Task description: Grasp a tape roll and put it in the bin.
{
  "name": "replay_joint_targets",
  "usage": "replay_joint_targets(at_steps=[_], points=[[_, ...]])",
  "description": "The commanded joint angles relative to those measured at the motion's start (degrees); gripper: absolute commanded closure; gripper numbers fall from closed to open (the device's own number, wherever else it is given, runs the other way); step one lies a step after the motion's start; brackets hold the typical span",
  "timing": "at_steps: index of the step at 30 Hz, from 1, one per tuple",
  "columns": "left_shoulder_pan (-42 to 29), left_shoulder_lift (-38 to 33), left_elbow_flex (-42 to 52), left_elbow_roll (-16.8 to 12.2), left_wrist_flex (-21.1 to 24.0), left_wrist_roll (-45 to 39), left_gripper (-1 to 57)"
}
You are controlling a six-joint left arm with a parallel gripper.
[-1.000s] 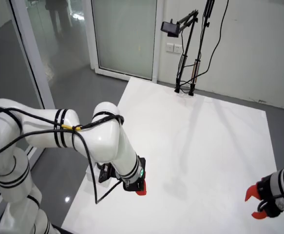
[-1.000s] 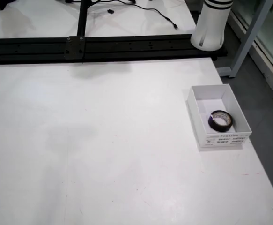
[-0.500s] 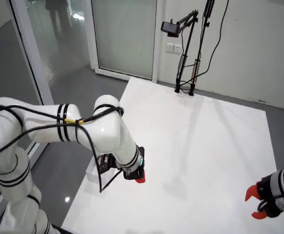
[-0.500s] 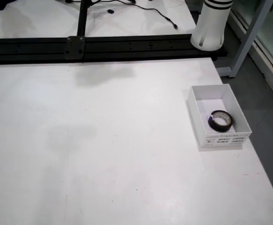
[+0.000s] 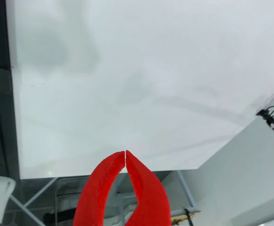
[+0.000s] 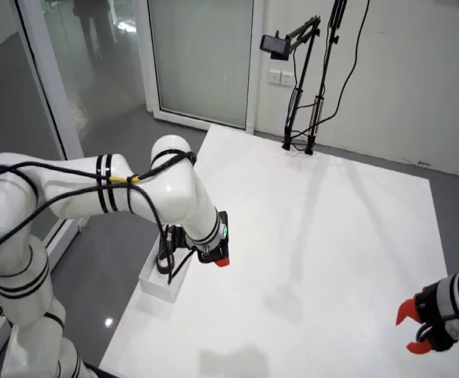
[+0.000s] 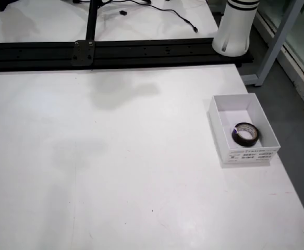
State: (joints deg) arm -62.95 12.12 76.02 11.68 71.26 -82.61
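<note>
A black tape roll [image 7: 244,134] lies inside the small white bin [image 7: 248,154] near the table's right edge in the view from above. In the view from the side the bin [image 6: 157,285] sits at the table's near left edge, just below the working arm's wrist. My red-fingered gripper [image 6: 221,261] hangs above the table beside the bin. In the view that rides on the gripper, my gripper [image 5: 125,153] is shut with its tips touching and nothing between them. That view shows only bare white tabletop, without the roll or the bin.
A second arm's red gripper [image 6: 415,329] rests open at the table's near right corner in the view from the side. A black rail [image 7: 115,51] and a white arm base [image 7: 236,28] line the far edge in the view from above. A camera stand [image 6: 301,87] rises at the far end.
The working arm has lifted and swung toward the table's far end, uncovering the bin in the view from the side. Its shadow on the table slid right in the view from above.
</note>
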Motion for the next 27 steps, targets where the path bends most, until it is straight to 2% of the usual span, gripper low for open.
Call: replay_joint_targets(at_steps=[1,15,27], points=[[2.6,-0.2,0.0,1.4,0.0,0.1,57.0],[-3.4,-0.1,0.0,1.4,0.0,0.1,57.0],[-2.6,0.0,0.0,1.3,0.0,0.1,57.0]])
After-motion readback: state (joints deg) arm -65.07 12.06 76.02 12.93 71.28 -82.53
